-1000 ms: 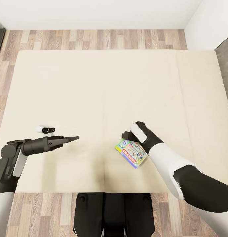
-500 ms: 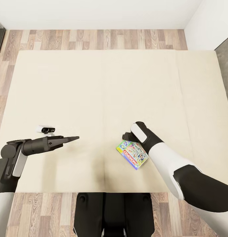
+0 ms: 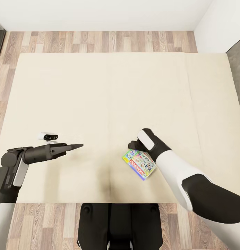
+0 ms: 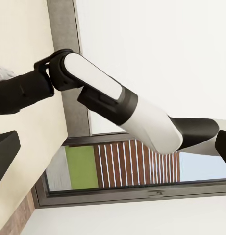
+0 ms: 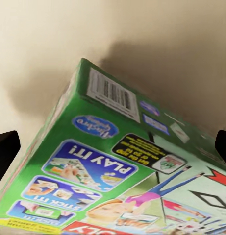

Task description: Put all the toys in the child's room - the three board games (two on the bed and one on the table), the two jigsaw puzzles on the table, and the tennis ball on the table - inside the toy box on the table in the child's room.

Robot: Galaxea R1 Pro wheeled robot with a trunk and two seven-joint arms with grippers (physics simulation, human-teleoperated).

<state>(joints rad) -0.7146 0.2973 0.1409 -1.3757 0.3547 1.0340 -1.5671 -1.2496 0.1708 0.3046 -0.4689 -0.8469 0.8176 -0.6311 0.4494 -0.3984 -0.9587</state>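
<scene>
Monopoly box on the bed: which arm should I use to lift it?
Right. The right gripper sits at the Monopoly box and its wrist view shows the box close between the fingertips; the left gripper is well off to the side.

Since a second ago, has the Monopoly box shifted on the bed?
Yes, slightly. The Monopoly box has slid toward the bed's near edge, following the right end effector.

Head view steeply down over bed [image 3: 99,90], right wrist close on Monopoly box [image 5: 117,171], shared
</scene>
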